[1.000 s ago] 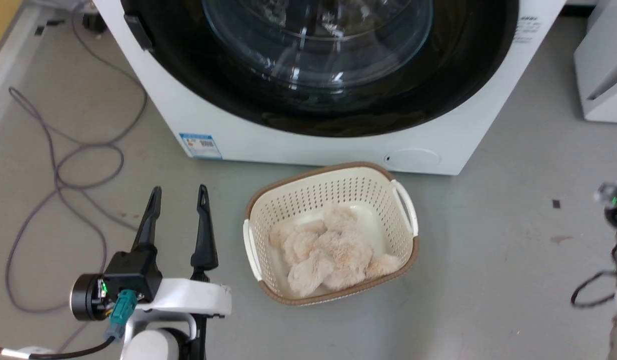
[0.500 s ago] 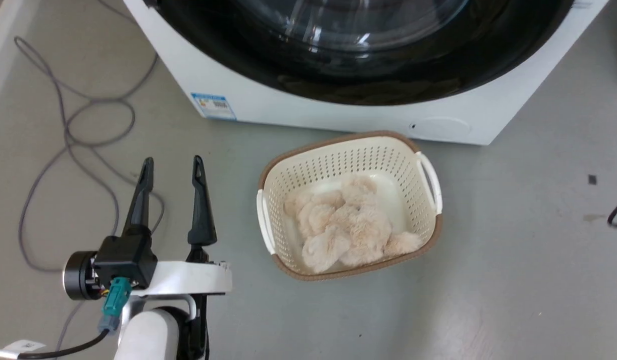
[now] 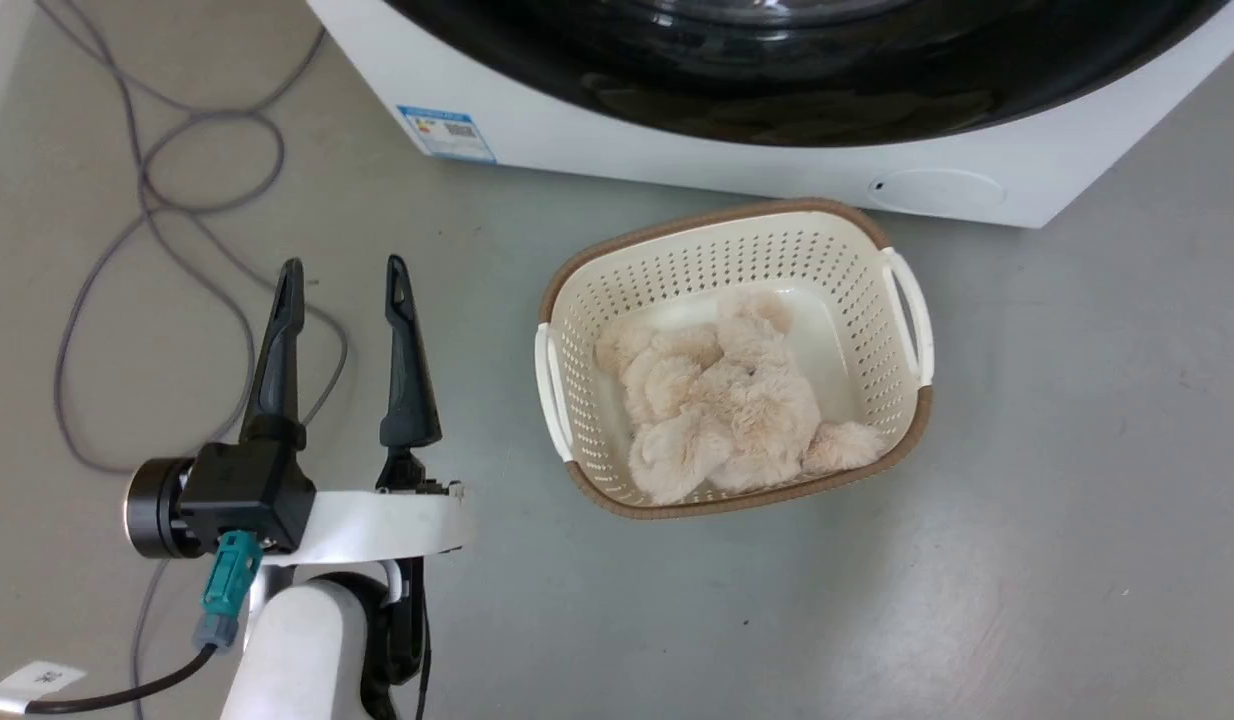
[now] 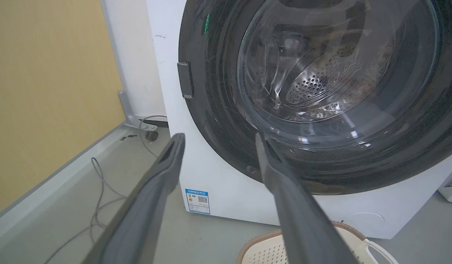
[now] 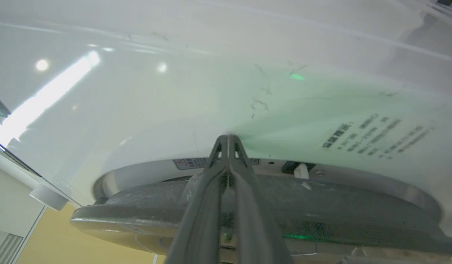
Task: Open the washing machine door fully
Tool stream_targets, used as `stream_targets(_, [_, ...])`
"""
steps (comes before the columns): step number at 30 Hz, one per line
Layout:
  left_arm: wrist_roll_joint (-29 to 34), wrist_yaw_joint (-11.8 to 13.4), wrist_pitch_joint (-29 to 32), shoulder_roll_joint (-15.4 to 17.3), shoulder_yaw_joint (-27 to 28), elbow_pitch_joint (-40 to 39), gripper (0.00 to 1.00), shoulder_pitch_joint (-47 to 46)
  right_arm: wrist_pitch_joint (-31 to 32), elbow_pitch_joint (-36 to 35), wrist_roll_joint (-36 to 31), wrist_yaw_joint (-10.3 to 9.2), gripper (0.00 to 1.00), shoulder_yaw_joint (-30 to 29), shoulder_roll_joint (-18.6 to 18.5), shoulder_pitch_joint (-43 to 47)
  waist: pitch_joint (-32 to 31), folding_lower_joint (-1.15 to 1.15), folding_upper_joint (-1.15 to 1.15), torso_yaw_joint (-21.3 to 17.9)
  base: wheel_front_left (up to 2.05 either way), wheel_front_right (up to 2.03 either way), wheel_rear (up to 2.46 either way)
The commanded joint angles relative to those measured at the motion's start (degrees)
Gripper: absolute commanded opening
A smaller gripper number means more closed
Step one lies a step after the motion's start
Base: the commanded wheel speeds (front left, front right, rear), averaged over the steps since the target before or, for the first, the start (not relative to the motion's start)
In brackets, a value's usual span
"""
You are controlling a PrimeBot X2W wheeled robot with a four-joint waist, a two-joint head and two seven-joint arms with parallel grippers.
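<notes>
I count one washing machine (image 3: pixel 677 170) at the far side of the floor, with one washing machine door (image 3: pixel 827 90) across its front. In the head view both are cut off at the top, so I see just the low arc of the black rim. In the left wrist view the door looks flat against the front, with the drum holes visible through the glass and one dark tab (image 4: pixel 185 80) on its left edge. In the right wrist view the rim is seen edge-on, and I cannot tell whether it is ajar.

Two grippers are visible. My left gripper (image 3: pixel 344 268) is spread wide and empty over the near left floor, well apart from the machine. My right gripper (image 5: pixel 229 138) has its fingers pressed together on nothing, tips close to the white panel above the rim. I can't tell whether they touch it.

One cream basket (image 3: pixel 697 265) stands just in front of the machine, right of the left gripper. It holds a fluffy beige heap (image 3: pixel 717 400) whose pieces I cannot count. There is one blue sticker (image 3: pixel 445 133) low on the left. Grey cable (image 3: pixel 57 385) loops on the far left floor, but I cannot make out how many strands.
</notes>
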Motion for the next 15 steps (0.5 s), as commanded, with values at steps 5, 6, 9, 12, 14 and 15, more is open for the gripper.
stream_targets(5, [-0.6, 0.5, -0.8, 0.1, -0.3, -0.1, 1.0, -1.2, 3.3, 1.0, 3.0, 0.06, 0.0, 1.1, -0.5, -1.8, 0.4, -0.01, 0.0, 0.5, 0.0, 0.0, 0.0])
stream_targets(6, [-0.6, 0.6, -0.8, 0.1, -0.3, -0.1, 1.0, -1.1, 3.6, 1.0, 2.8, 0.06, 0.0, 1.3, -0.5, -1.5, 0.3, -0.01, 0.0, 0.5, 0.0, 0.0, 0.0])
stream_targets(9, [-0.6, 0.6, -0.8, 0.1, -0.4, 0.0, 1.0, -1.0, 4.1, 1.3, 2.0, 0.06, 0.0, 2.1, -0.6, -0.9, 0.1, -0.01, 0.0, 0.5, 0.0, 0.0, 0.0])
stream_targets(12, [-0.6, 0.5, -0.8, 0.1, -0.4, 0.1, 1.0, -1.0, 5.1, 1.3, 1.2, 0.06, 0.0, 3.4, -0.3, -0.6, 0.0, -0.01, 0.0, 0.4, 0.0, 0.0, 0.0])
stream_targets(14, [-0.6, 0.5, -0.8, 0.1, -0.3, 0.2, 1.0, -1.0, 5.9, 1.2, 0.8, 0.06, 0.0, 4.2, -0.1, -0.3, -0.1, -0.01, 0.0, 0.4, 0.0, 0.0, 0.0])
stream_targets(15, [-0.6, 0.4, -0.8, 0.1, -0.3, 0.3, 1.0, -1.0, 6.5, 1.1, 0.8, 0.06, 0.0, 4.5, 0.1, -0.1, -0.2, -0.01, 0.0, 0.3, 0.0, 0.0, 0.0])
